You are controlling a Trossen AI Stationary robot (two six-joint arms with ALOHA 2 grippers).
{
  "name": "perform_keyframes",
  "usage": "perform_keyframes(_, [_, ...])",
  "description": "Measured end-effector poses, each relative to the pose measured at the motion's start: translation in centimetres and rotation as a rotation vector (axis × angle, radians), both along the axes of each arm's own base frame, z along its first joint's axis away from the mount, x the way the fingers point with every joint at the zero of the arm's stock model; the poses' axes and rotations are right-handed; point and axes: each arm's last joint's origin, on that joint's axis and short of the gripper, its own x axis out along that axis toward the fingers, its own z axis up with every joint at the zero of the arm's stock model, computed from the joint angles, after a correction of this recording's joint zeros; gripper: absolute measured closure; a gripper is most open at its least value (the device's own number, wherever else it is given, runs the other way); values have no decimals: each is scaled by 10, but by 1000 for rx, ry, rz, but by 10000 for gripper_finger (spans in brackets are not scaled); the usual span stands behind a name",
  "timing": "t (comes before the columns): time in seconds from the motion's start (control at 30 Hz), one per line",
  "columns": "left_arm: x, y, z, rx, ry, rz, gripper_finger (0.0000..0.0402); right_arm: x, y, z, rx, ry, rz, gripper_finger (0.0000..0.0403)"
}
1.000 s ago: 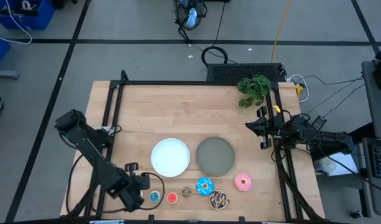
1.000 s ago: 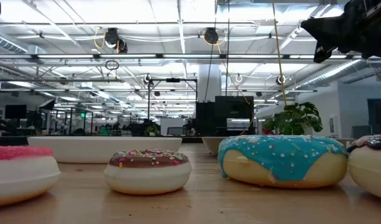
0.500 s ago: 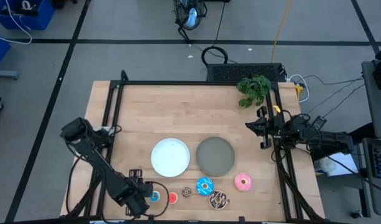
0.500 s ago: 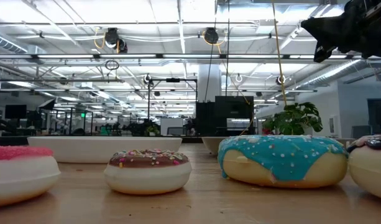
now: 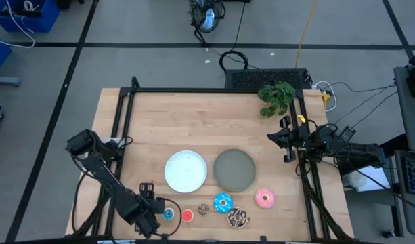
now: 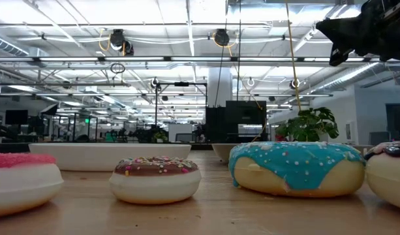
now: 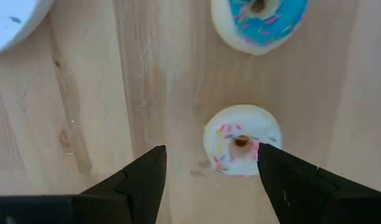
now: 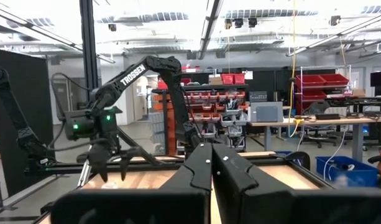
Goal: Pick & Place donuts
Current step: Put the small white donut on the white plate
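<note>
The left tool hangs low over the front edge of the worktop, its fingers spread wide with a tiny pale pink donut lying on the wood between them, one finger just beside it. A tiny blue donut lies farther on. The larger blue-iced, chocolate and pink donuts sit in front of the white plate and grey plate. The right tool waits at the worktop's right edge, fingers pressed together, holding nothing.

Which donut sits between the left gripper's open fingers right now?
The tiny pale pink donut, between the left gripper's fingers; the tiny blue one lies beyond.
</note>
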Motion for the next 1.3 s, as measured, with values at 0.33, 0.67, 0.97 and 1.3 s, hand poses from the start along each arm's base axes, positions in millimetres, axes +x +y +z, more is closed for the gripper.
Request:
perform_keyframes(0.33, [-2, 4, -18, -43, -1, 10, 149, 0, 0, 0, 13, 1, 5, 403])
perform_keyframes(0.67, [-5, 7, -35, -115, -24, 22, 151, 0, 0, -1, 14, 10, 5, 403])
perform_keyframes(0.97, [-6, 7, -37, -142, 7, -33, 285, 0, 0, -1, 14, 9, 5, 403])
perform_keyframes(1.3, [5, 14, -18, -175, 12, -35, 377, 0, 0, -1, 14, 8, 5, 403])
